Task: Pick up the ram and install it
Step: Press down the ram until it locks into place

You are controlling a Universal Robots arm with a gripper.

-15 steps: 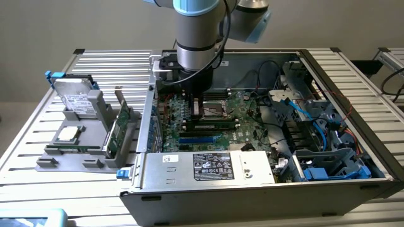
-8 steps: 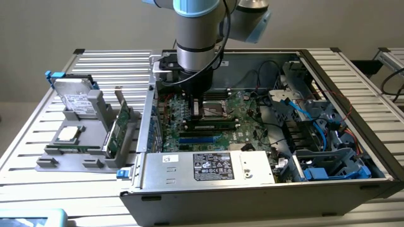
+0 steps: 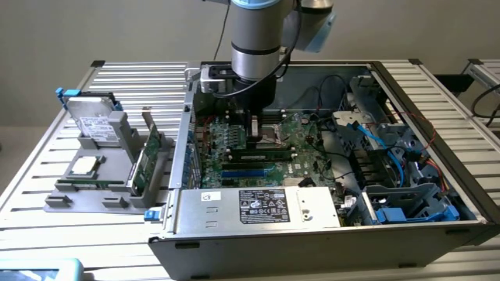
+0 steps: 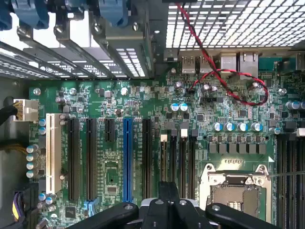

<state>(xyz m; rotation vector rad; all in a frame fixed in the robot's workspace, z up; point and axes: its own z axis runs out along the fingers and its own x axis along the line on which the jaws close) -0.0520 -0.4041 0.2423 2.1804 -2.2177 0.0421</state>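
Scene: An open computer case (image 3: 328, 234) lies on a slatted metal table (image 3: 47, 175), and a robot arm (image 3: 254, 41) reaches down into it from the top centre of the exterior view.
Gripper: The gripper (image 3: 256, 133) hangs low over the green motherboard (image 3: 234, 146), beside the silver processor socket (image 4: 236, 188).
Fingers: In the wrist view the two dark fingers (image 4: 162, 193) are pressed narrowly together. No stick can be made out between them.
Ram: A long, thin, dark stick, the ram (image 3: 262, 157), stands in a slot at the centre of the exterior view. It is just below the gripper in the picture and apart from it. Whether it is fully seated cannot be told.
Slots: Long black slots (image 4: 90, 157) and one blue slot (image 4: 127, 157) run side by side across the board in the wrist view.
Wires: A red wire (image 4: 228, 81) loops over the board near the rear ports.
Holder: At the exterior view's left a grey holder (image 3: 86, 196) on the table carries a hard drive (image 3: 93, 123), a processor chip (image 3: 84, 165) and an upright green card (image 3: 149, 155).
Power unit: A labelled metal box (image 3: 258, 208) sits along the case's near edge.
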